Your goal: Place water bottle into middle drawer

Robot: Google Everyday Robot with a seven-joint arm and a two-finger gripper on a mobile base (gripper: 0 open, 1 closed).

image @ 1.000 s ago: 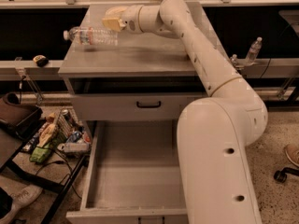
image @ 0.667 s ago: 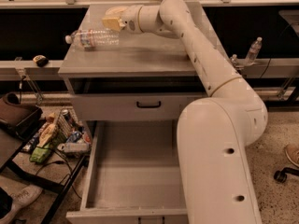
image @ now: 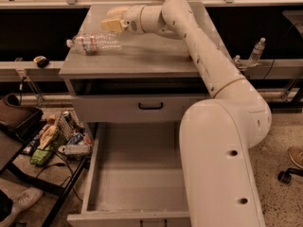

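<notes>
The water bottle (image: 94, 42), clear with a white cap and a pale label, lies on its side on the grey cabinet top (image: 142, 56), cap pointing left. My gripper (image: 114, 19) hovers just behind and above the bottle's base end, open and holding nothing. The middle drawer (image: 137, 174) is pulled out wide at the bottom of the view, its grey floor bare. My arm's white body (image: 218, 164) hides the drawer's right side.
A shut drawer front with a black curved handle (image: 150, 106) sits above the open drawer. A small clear bottle (image: 256, 51) stands on the ledge at right. A rack of cans and packets (image: 57, 138) is on the floor at left. A chair wheel (image: 284, 176) is at right.
The bottle has shifted slightly toward the cabinet's front edge. The gripper has stayed almost in place behind it.
</notes>
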